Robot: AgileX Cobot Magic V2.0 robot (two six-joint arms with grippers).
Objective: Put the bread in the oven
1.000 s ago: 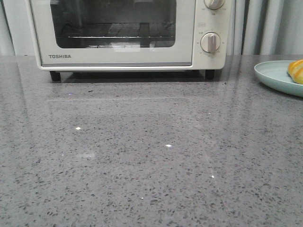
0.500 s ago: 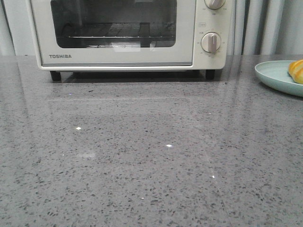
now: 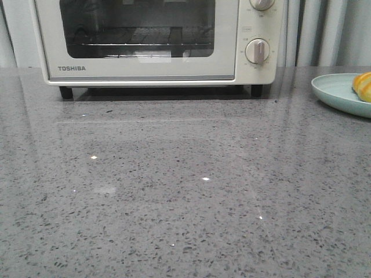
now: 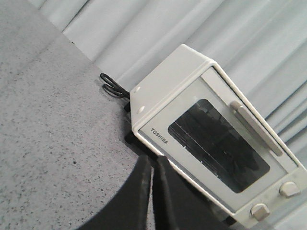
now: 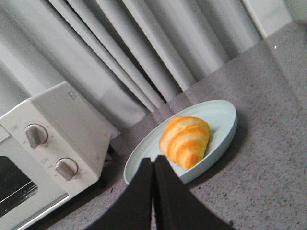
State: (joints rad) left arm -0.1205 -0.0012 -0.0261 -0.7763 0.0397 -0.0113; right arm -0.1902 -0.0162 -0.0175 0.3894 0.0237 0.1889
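Observation:
The cream-white Toshiba oven (image 3: pixel 145 46) stands at the back of the table with its glass door closed; it also shows in the left wrist view (image 4: pixel 216 143) and the right wrist view (image 5: pixel 43 153). The bread (image 5: pixel 184 140), golden-orange with cream stripes, lies on a pale blue plate (image 5: pixel 220 120); only its edge (image 3: pixel 363 86) shows at the far right of the front view. My left gripper (image 4: pixel 152 160) is shut and empty, held above the table in front of the oven's lower left corner. My right gripper (image 5: pixel 153 162) is shut and empty, short of the plate's near rim. Neither gripper shows in the front view.
The plate (image 3: pixel 339 92) sits at the table's far right, right of the oven. The oven's black power cord (image 4: pixel 111 85) lies coiled behind its left side. Grey curtains (image 5: pixel 144 52) hang behind the table. The oven's two knobs (image 3: pixel 257 51) are on its right front.
The front view has shifted very slightly; the oven and plate sit in almost the same place. Nothing on the table has moved.

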